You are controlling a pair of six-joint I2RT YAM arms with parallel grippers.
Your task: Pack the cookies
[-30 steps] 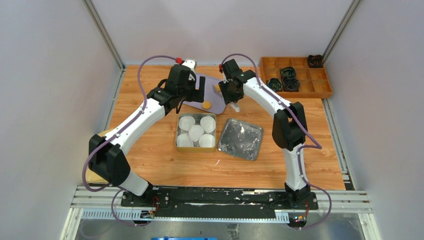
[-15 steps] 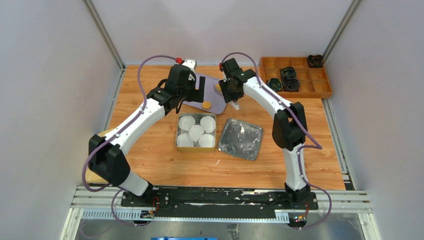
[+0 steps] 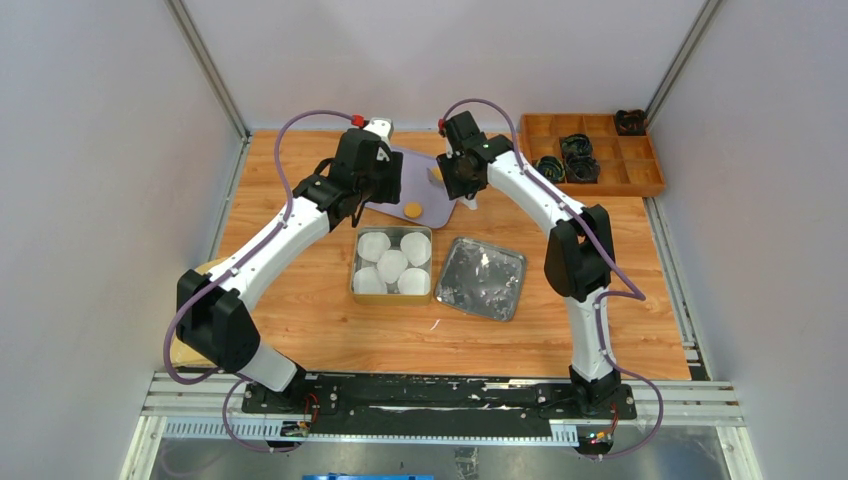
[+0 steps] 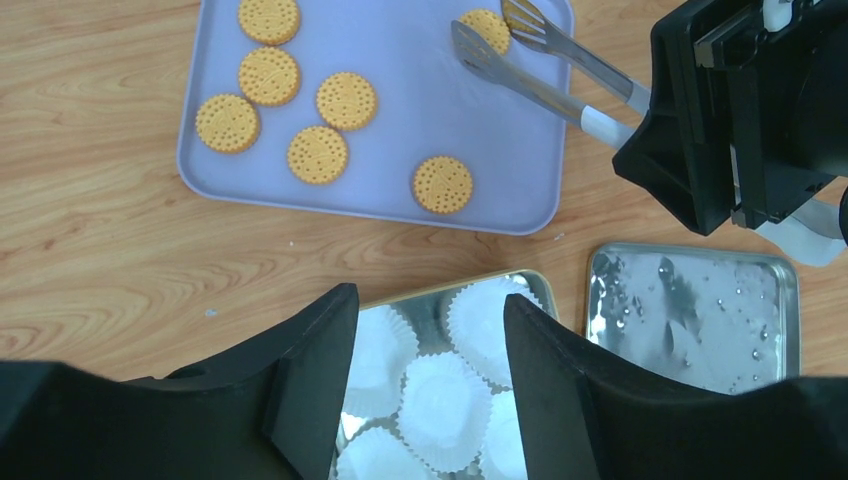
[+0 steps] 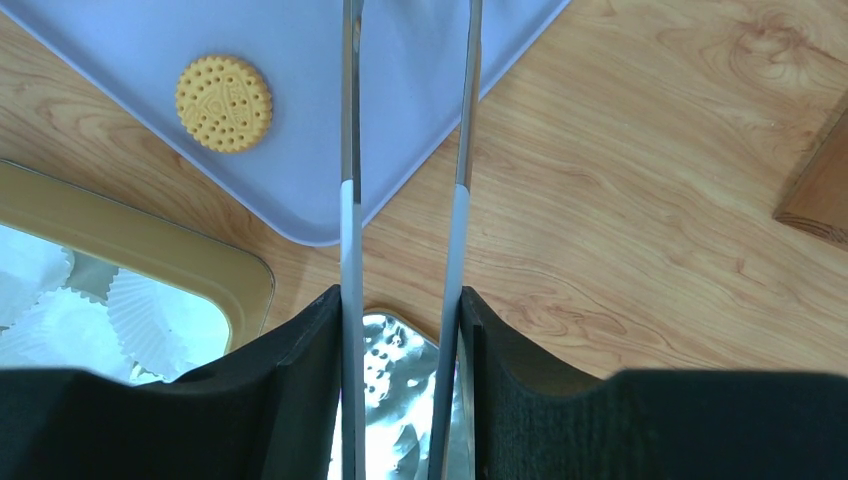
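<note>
Left wrist view: where are the cookies [image 4: 347,100]?
— Six on the purple tray [image 4: 400,60], one between the tips of the tongs [image 4: 605,124].
— The left gripper [image 4: 430,320]?
— Partly open, empty. The right gripper [image 5: 400,320] is clamped on the tongs.

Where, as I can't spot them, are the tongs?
Left wrist view: the tongs, in the right gripper, reach over the tray's right end, beside a cookie.

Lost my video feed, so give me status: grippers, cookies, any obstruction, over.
Left gripper open, empty. Right gripper shut on tongs. Six cookies on tray, one at tong tips; none in cups. Nothing blocking.
</note>
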